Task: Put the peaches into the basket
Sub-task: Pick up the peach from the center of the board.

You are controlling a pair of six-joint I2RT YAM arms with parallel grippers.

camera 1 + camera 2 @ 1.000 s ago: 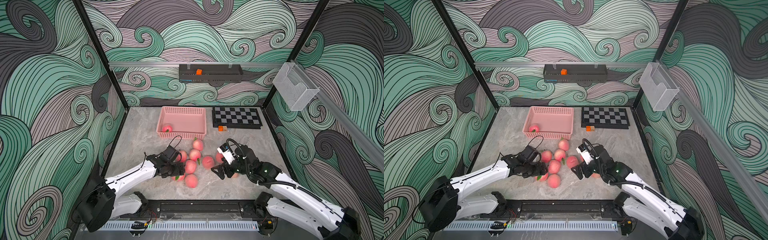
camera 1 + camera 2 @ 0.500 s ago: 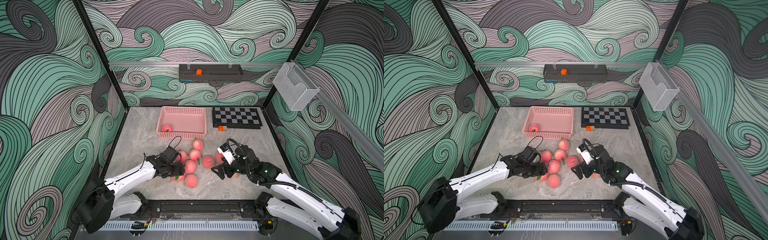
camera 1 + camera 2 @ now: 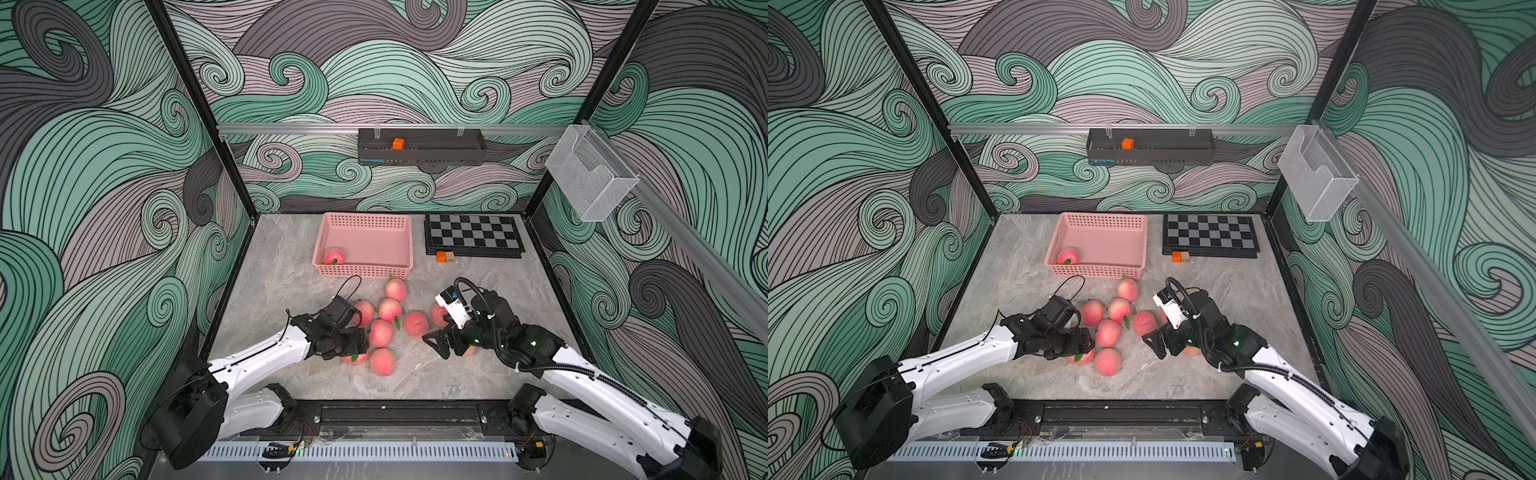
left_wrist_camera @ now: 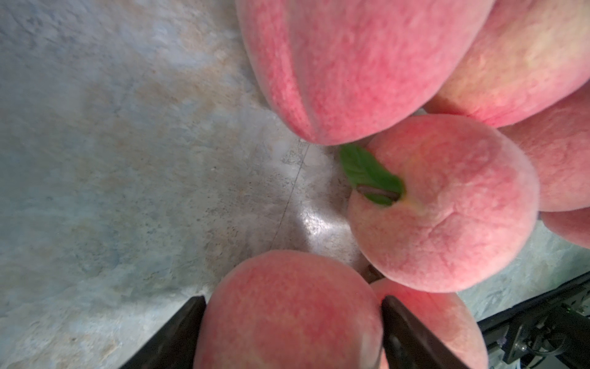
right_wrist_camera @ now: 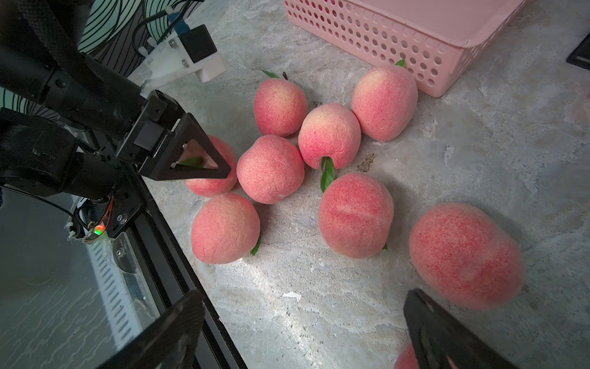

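Now L tool (image 4: 292, 298) grips peach (image 4: 287, 322), R tool (image 5: 303, 295) spread.

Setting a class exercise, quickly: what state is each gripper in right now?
Left gripper: closed on a peach, fingers against both its sides.
Right gripper: open, holding nothing.

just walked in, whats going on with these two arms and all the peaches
Two robot arms are clearing peaches off the table into the pink basket. One peach sits in the basket; the rest lie in a loose pile in front of it. The left gripper has its fingers against both sides of a peach at the near edge of the pile. The right gripper hangs open, low beside the pile, holding nothing.
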